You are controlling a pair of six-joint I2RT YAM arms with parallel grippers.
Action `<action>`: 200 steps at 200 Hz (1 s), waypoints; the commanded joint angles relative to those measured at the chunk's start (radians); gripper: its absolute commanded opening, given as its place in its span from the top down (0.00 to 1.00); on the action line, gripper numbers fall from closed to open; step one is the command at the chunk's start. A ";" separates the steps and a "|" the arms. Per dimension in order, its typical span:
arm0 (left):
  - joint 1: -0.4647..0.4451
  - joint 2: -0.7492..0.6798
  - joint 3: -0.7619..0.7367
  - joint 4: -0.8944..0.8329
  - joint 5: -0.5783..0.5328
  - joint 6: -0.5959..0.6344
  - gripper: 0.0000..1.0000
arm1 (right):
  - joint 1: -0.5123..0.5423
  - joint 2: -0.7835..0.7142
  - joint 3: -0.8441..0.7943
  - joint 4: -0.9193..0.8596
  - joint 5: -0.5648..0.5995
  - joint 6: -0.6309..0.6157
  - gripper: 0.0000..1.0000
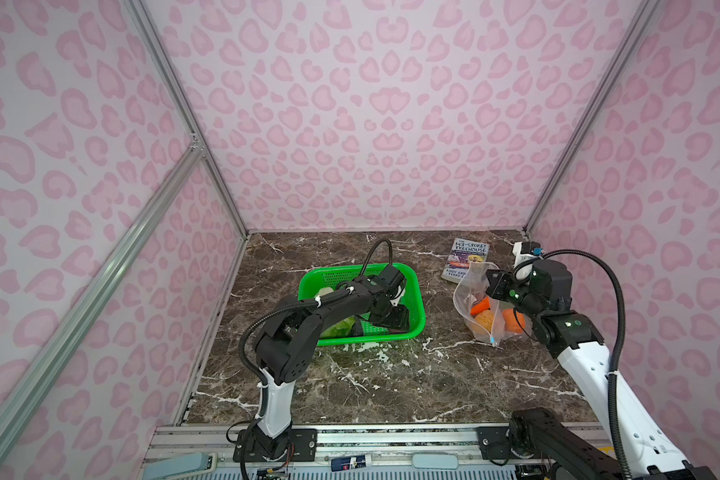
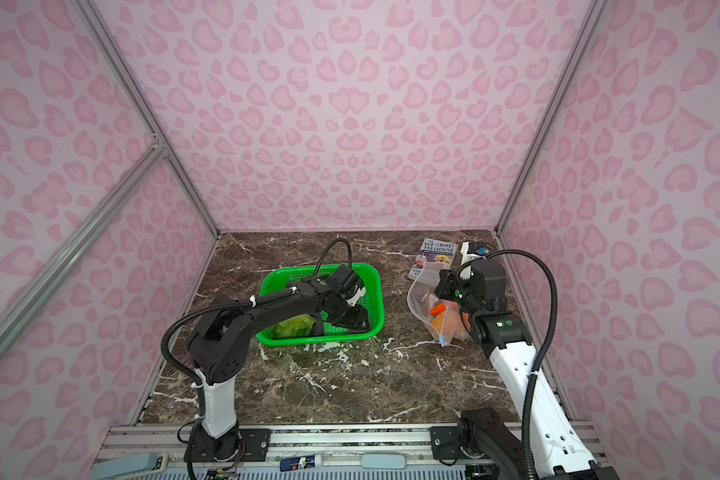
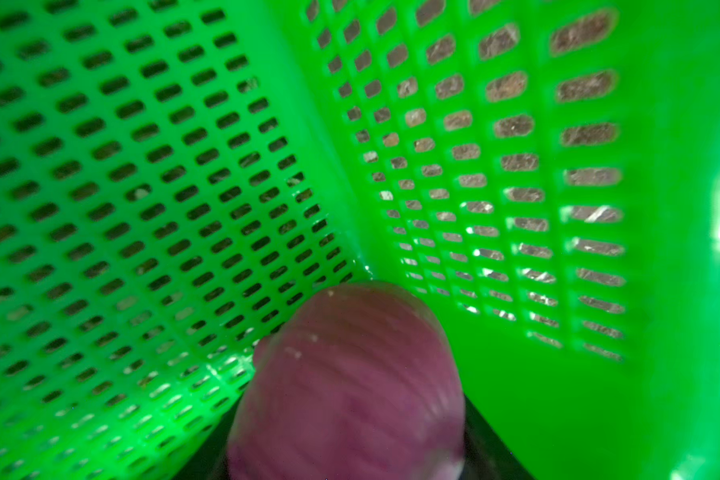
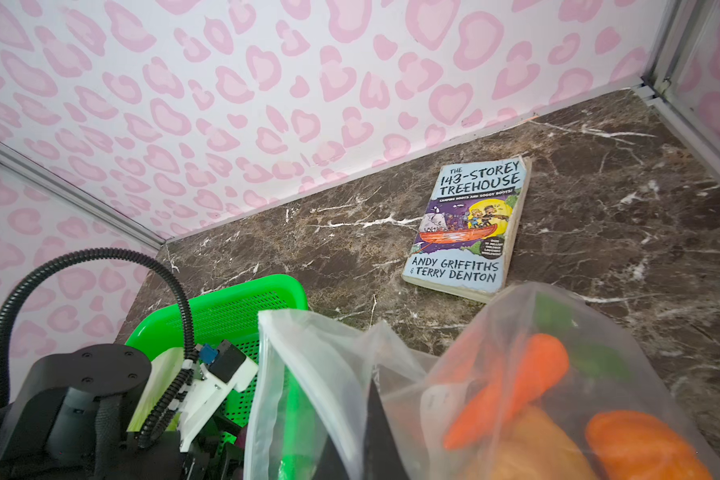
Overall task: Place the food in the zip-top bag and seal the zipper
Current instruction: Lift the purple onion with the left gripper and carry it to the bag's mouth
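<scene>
The left gripper [image 1: 396,320] is down in the right end of the green basket [image 1: 333,272], its fingers on either side of a purple onion [image 3: 350,386]; whether they pinch it cannot be told. The left arm half hides a cabbage [image 1: 341,328] in the basket's near left corner. Right of the basket, the right gripper [image 1: 493,286] is clamped on the raised mouth of the bag [image 1: 463,293], which holds a carrot [image 1: 479,306] and a pumpkin [image 1: 514,321]. A book [image 1: 468,257] lies beyond the bag.

I see glossy perforated plastic on the basket [image 3: 661,208] and a matt, finely ribbed skin on the purple onion [image 3: 350,382]. Zip-top bag [image 4: 329,365]: clear crinkly film. Tabletop [image 1: 391,386]: polished marble look. Paperback [image 4: 470,224], two o'clock from the basket: paper, smooth printed cover.
</scene>
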State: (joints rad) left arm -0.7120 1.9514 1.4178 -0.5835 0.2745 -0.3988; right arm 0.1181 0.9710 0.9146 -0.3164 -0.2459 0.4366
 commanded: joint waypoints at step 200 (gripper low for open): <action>-0.136 -0.283 0.037 0.432 0.254 -0.002 0.52 | 0.172 0.115 0.008 0.125 0.011 0.088 1.00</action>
State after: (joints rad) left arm -0.8310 1.6268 1.4311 -0.2344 0.5163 -0.3748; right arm 0.2890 1.1007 0.9314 -0.2298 -0.2512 0.5182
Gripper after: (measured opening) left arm 0.610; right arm 0.048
